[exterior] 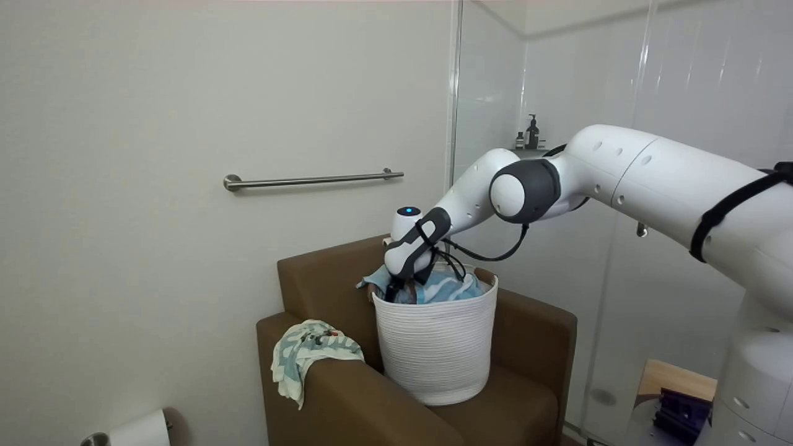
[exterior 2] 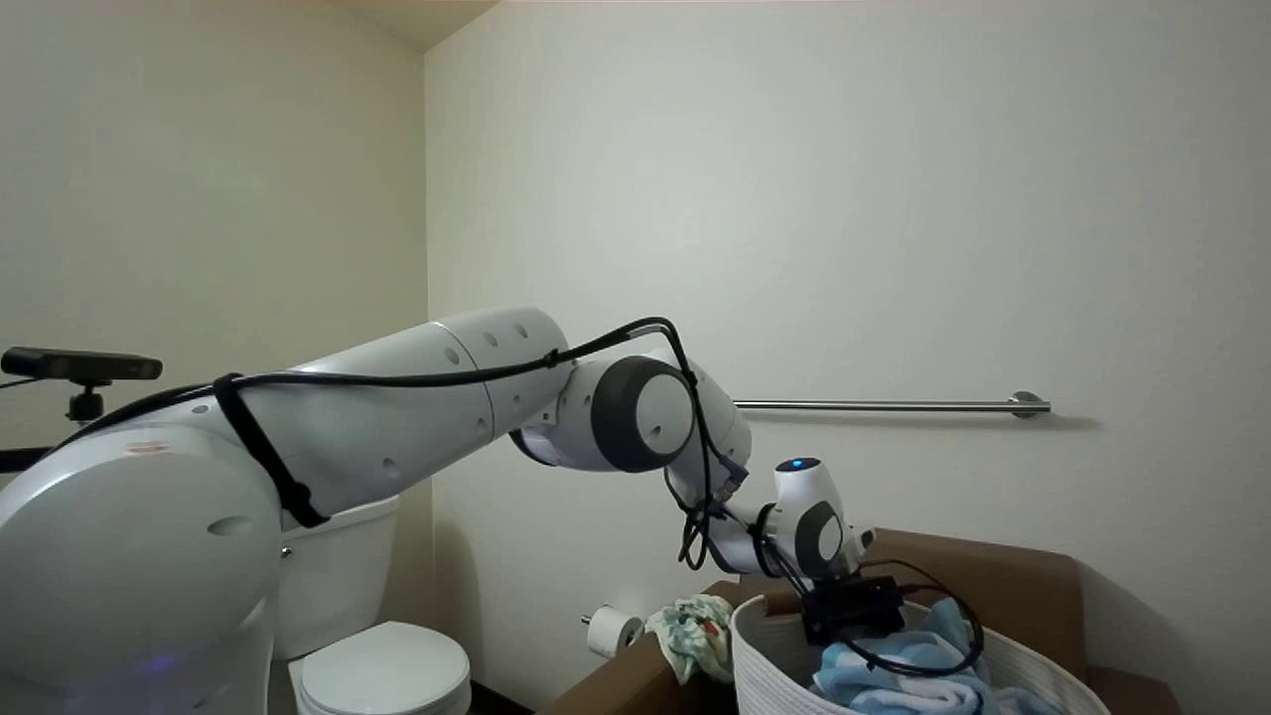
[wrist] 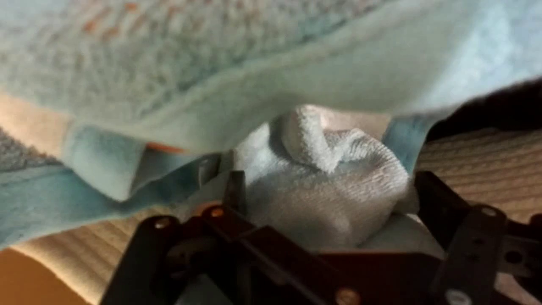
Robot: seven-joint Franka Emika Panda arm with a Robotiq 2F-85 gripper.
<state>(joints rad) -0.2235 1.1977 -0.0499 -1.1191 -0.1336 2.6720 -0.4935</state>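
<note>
Pale cloth (wrist: 313,212) lies between 2 wide-apart fingers (wrist: 438,192) of the gripper (wrist: 330,176), unclamped. Judged light, soft, limp, hardly slippery; best hold: raised fold (wrist: 316,146) ahead of fingertips.

In both exterior views the white Panda arm (exterior: 675,186) is arching outward, its elbow (exterior: 525,191) sitting bent and its forearm (exterior: 477,189) sloping down to the wrist (exterior: 410,251), where a blue light (exterior: 409,210) is glowing. The pincer (wrist: 330,182) is pointing downward, its two fingers (wrist: 236,190) standing wide apart.
</note>
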